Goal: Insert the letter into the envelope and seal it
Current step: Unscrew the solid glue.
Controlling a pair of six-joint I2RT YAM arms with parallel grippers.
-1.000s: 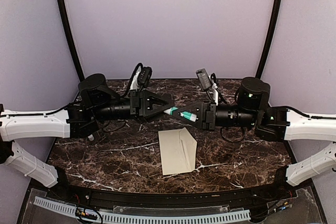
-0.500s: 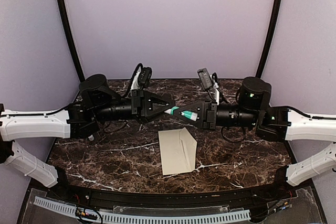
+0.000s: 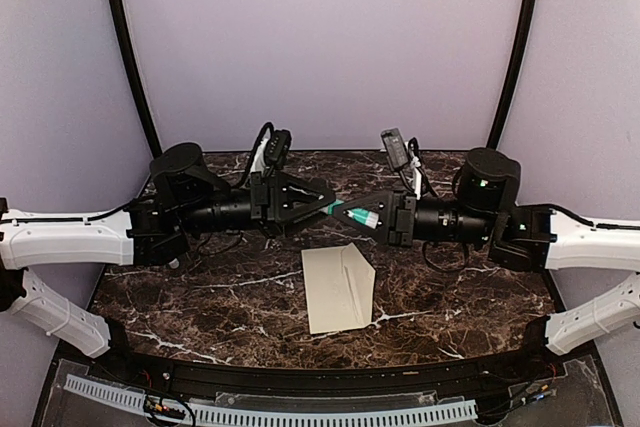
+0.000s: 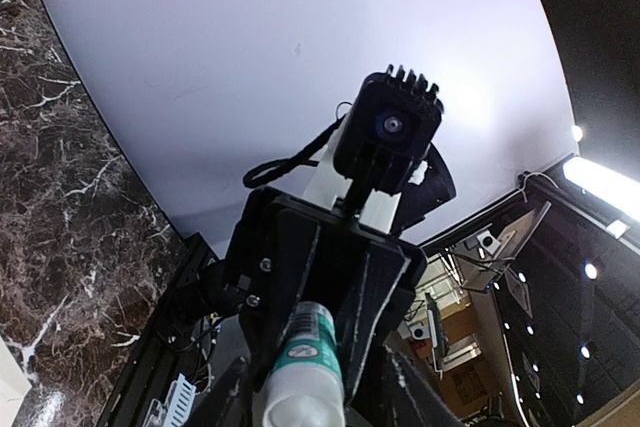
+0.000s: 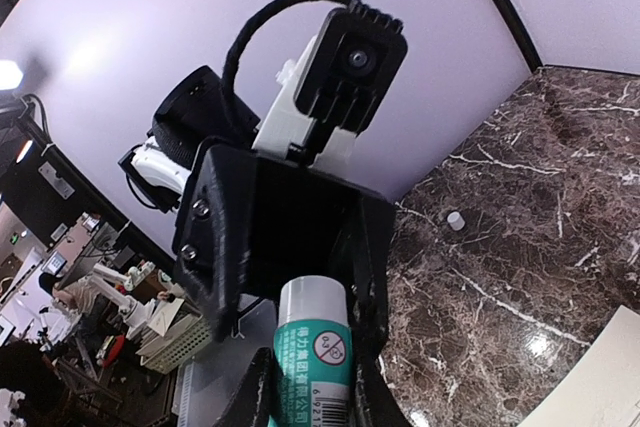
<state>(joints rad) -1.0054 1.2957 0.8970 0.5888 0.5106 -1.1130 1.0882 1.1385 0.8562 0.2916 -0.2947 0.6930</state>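
above the middle of the dark marble-patterned table (image 3: 200, 307) the two arms meet tip to tip around a glue stick (image 3: 352, 216), a smooth round plastic tube with a teal label and a white end. the right gripper (image 3: 362, 218), at 3 o'clock of the tube, is closed tight on the labelled body. the left gripper (image 3: 325, 209), at 9 o'clock, has its fingers around the white end, but dark gaps show beside it in its wrist view, so i cannot tell if it really pinches. the envelope (image 3: 338, 287) lies flat at 6 o'clock of the tube, thin cream paper, its triangular flap on the 3 o'clock side; the letter i do not see apart from it. i think the danger is a pull that is not along the tube: the slick plastic may slip out and drop on the paper, and the light envelope would slide easily on the glossy stone.
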